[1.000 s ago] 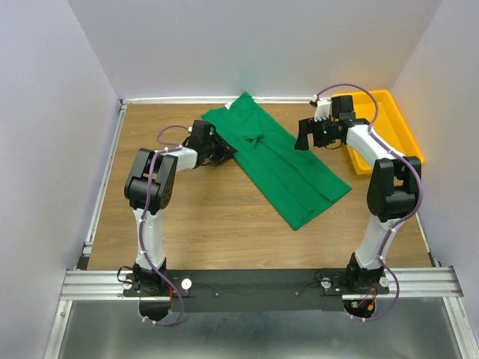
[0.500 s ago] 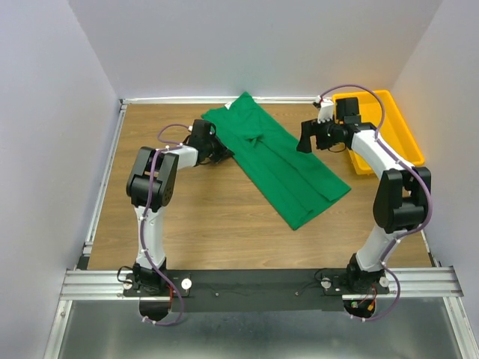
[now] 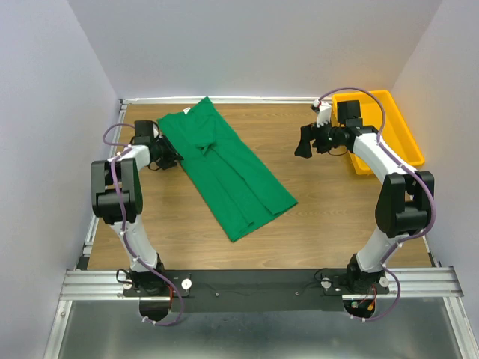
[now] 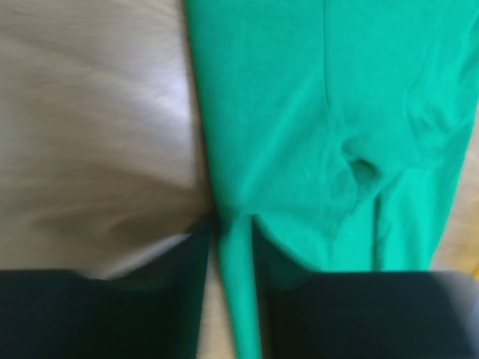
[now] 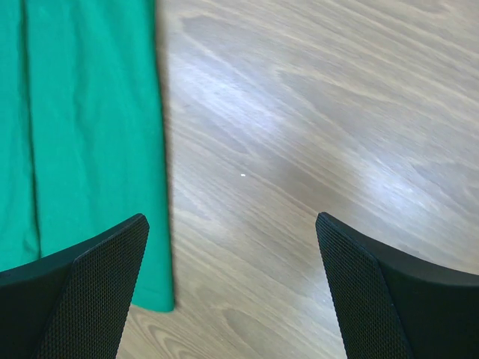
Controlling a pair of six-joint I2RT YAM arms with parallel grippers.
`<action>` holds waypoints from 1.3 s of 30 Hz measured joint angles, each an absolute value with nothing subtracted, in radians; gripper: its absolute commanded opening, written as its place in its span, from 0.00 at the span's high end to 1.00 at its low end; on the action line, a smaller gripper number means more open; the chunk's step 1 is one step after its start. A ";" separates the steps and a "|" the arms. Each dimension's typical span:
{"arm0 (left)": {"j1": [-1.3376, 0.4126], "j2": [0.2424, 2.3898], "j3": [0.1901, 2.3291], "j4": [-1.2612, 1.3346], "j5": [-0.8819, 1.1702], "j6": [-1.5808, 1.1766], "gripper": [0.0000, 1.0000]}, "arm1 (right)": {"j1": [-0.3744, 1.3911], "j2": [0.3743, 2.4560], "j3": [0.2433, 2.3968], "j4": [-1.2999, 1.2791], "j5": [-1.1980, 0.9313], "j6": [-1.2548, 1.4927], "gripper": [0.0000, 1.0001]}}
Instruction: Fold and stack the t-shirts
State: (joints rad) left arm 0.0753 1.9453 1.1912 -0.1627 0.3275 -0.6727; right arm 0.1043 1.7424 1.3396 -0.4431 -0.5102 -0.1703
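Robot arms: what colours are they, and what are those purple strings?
The left arm and right arm are white tubes with chunky black joints. The strings are purple cables looping along them. The left hand and right hand are black; the right one's fingers look meshy.

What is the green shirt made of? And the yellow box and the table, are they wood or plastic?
The green t-shirt looks like soft cloth, probably cotton: it is matte, with folds and creases. The yellow tray looks like hard plastic: one bright colour and a smooth moulded rim. The table looks like wood or a wood-look top: brown grain lines with a slight shine. I can't tell which.
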 measured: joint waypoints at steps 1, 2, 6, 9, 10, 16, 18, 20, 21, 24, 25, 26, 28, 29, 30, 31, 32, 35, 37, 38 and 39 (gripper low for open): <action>0.093 1.917 1.192 -0.202 0.322 -0.628 0.48 | 0.105 1.742 1.340 -0.445 -0.536 -0.188 0.00; 0.104 1.894 1.192 -0.228 0.326 -0.605 0.44 | 0.105 1.742 1.339 -0.449 -0.566 -0.208 0.00; 0.116 1.734 1.199 -0.307 0.326 -0.486 0.39 | 0.130 1.730 1.324 -0.533 -0.707 -0.462 0.00; 0.089 1.535 1.212 -0.307 0.293 -0.377 0.22 | 0.184 1.688 1.256 -0.620 -0.794 -0.768 0.00; 0.073 1.471 1.213 -0.302 0.252 -0.343 0.08 | 0.197 1.670 1.227 -0.667 -0.822 -0.925 0.00; -0.179 0.987 1.145 -0.054 0.206 -0.135 0.27 | 0.232 1.704 1.206 -1.067 -0.852 -1.666 0.00; -0.195 0.928 1.123 -0.023 0.238 -0.138 0.37 | 0.232 1.777 1.272 -1.151 -0.837 -1.784 0.01; -0.313 0.946 1.107 -0.038 0.226 -0.146 0.37 | 0.232 1.808 1.292 -1.175 -0.820 -1.849 0.02; -0.409 0.967 1.085 -0.061 0.195 -0.162 0.37 | 0.232 1.813 1.292 -1.187 -0.811 -1.875 0.02; -0.816 1.059 0.979 -0.168 0.062 -0.254 0.36 | 0.221 1.814 1.306 -1.226 -0.806 -1.921 0.03; -0.926 1.103 0.950 -0.212 0.036 -0.288 0.36 | 0.219 1.814 1.313 -1.234 -0.809 -1.934 0.03; -1.015 1.140 0.931 -0.260 0.002 -0.326 0.36 | 0.213 1.814 1.324 -1.241 -0.812 -1.944 0.03; -1.170 1.246 0.904 -0.359 -0.057 -0.419 0.36 | 0.201 1.816 1.333 -1.248 -0.822 -1.956 0.03; -1.217 1.289 0.899 -0.402 -0.084 -0.463 0.36 | 0.194 1.819 1.337 -1.252 -0.828 -1.962 0.03; -1.249 1.327 0.897 -0.434 -0.105 -0.493 0.36 | 0.190 1.822 1.338 -1.253 -0.831 -1.964 0.03; -1.267 1.354 0.894 -0.458 -0.119 -0.525 0.36 | 0.184 1.824 1.338 -1.254 -0.833 -1.966 0.03; -1.283 1.394 0.891 -0.486 -0.136 -0.562 0.36 | 0.179 1.827 1.338 -1.256 -0.834 -1.968 0.03; -1.290 1.465 0.890 -0.540 -0.183 -0.633 0.36 | 0.171 1.829 1.336 -1.256 -0.838 -1.972 0.03; -1.289 1.509 0.890 -0.572 -0.224 -0.666 0.36 | 0.171 1.829 1.330 -1.255 -0.846 -1.974 0.03; -1.288 1.523 0.890 -0.583 -0.241 -0.677 0.38 | 0.171 1.829 1.324 -1.254 -0.851 -1.974 0.03; -1.288 1.538 0.890 -0.594 -0.257 -0.685 0.38 | 0.171 1.829 1.319 -1.254 -0.854 -1.974 0.03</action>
State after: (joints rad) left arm -1.2881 1.5379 0.8898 -0.5941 -0.2569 -0.6846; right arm 0.1707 1.8294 1.3186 -1.2541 -0.8539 -1.9739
